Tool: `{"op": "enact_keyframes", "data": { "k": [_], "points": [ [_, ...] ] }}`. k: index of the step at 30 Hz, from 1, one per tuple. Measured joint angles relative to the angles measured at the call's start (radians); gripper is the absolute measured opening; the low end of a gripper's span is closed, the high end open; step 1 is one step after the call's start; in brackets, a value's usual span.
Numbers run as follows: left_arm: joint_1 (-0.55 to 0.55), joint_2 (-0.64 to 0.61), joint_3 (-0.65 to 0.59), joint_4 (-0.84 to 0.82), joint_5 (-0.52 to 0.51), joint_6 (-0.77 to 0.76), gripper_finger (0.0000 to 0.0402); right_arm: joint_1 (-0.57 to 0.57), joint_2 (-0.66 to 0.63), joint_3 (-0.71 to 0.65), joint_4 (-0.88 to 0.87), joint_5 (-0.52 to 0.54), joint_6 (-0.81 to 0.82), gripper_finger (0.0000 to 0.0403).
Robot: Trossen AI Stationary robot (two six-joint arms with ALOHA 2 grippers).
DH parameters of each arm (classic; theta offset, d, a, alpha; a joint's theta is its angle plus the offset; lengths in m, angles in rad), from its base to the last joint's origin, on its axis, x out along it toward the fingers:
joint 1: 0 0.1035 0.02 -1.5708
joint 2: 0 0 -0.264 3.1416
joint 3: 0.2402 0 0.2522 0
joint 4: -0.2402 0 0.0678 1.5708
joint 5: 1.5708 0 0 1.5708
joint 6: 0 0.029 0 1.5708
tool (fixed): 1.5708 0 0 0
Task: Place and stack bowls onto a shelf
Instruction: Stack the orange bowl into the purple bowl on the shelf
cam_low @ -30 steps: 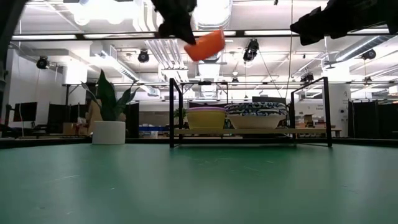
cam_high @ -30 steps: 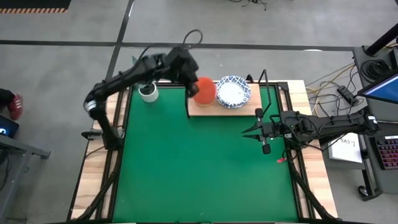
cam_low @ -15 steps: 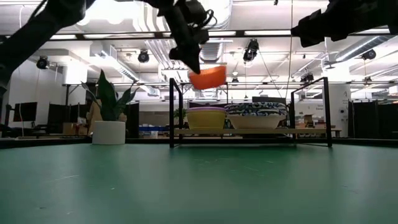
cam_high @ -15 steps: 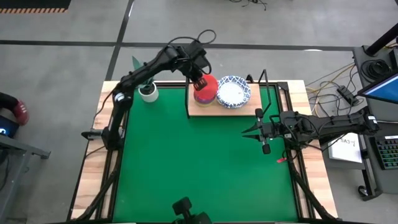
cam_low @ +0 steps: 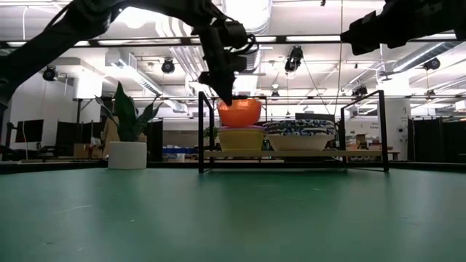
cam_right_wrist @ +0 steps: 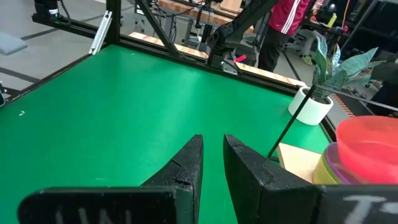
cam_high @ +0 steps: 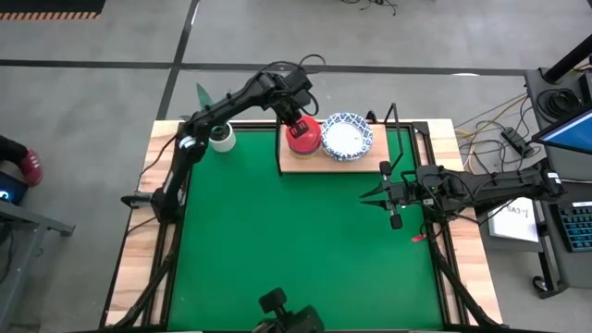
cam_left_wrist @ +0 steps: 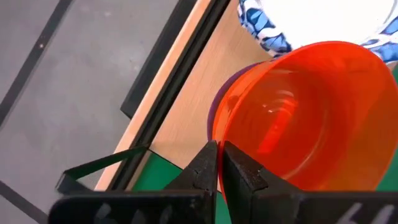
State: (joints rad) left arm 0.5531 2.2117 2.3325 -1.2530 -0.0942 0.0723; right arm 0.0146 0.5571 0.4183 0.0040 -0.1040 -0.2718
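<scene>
My left gripper (cam_left_wrist: 219, 149) is over the left end of the wooden shelf (cam_high: 305, 165), shut on a red bowl (cam_low: 239, 113). That bowl sits upright on a stack, with a purple rim (cam_left_wrist: 213, 115) just under it and a yellow bowl (cam_low: 240, 138) on the board. A white bowl with a blue patterned rim (cam_high: 347, 137) rests on the board to the stack's right. My right gripper (cam_right_wrist: 212, 140) hangs open above the table's right side (cam_high: 379, 194), away from the shelf. My left gripper pinches the red bowl's rim (cam_left_wrist: 225, 134) on its left side, one finger inside the bowl and one outside. The fingers (cam_low: 222, 91) come from above, pointing down. The bowl is level, and its underside sits in the stack's top bowl.
A small white pot with a green plant (cam_high: 220, 139) stands just left of the shelf. Black uprights (cam_low: 202, 131) rise at the shelf's corners. The green mat (cam_high: 296, 250) spreads toward the near edge. A person in red (cam_right_wrist: 286, 18) stands beyond the table.
My left gripper came down over the shelf's left end, still shut on the red bowl. The bowl went from tilted, high above the shelf, to level on top of the stack.
</scene>
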Motion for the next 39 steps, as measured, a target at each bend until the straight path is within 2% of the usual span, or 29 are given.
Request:
{"op": "enact_keyframes", "data": {
  "k": [4,14,19,24,27,39],
  "points": [
    [0.001,0.021,-0.001,0.000,-0.001,0.003,0.0007,0.000,0.000,0.000,0.000,0.000,0.000,0.0052],
    [0.001,0.025,0.009,0.013,-0.003,0.019,0.0068,0.000,0.000,0.000,0.000,0.000,0.000,0.0052],
    [-0.008,0.017,0.011,-0.004,-0.003,0.030,0.0082,0.000,0.000,0.000,-0.001,0.000,0.000,0.0052],
    [-0.024,0.006,0.012,0.012,-0.017,0.071,0.0073,0.000,0.000,0.000,-0.002,0.000,-0.001,0.0052],
    [-0.025,0.014,0.010,0.052,-0.051,0.097,0.0057,0.000,0.000,0.000,-0.002,0.000,0.000,0.0052],
    [-0.015,0.082,0.008,0.050,-0.059,0.107,0.0002,0.000,0.000,0.000,0.000,0.002,0.000,0.0052]
  ]
}}
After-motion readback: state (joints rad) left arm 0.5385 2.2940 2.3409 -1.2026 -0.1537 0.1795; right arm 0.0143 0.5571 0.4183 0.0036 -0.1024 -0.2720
